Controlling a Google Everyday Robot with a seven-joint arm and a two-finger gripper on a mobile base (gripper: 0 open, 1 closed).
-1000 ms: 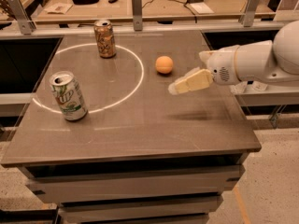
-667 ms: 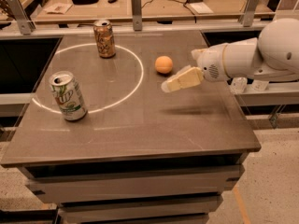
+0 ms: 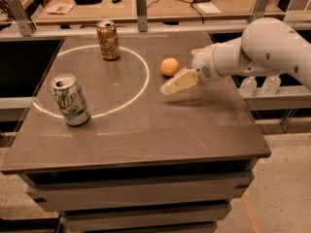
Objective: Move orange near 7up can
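Observation:
The orange [image 3: 169,66], a small round pale-orange fruit, sits on the dark table right of the white ring. The 7up can [image 3: 70,100], silver-white with green lettering, stands upright at the table's left, on the ring's lower-left edge. My gripper [image 3: 167,88] reaches in from the right on a white arm. Its cream fingers hover above the table just in front of and slightly right of the orange, a short way from it. It holds nothing.
A brown-gold can [image 3: 108,40] stands upright at the back of the table [image 3: 146,135] inside the white ring [image 3: 144,84]. Two small clear bottles [image 3: 260,85] sit on a ledge at the right. A cluttered bench runs behind.
The gripper and arm have moved left and a little toward the orange. The orange and both cans have not moved.

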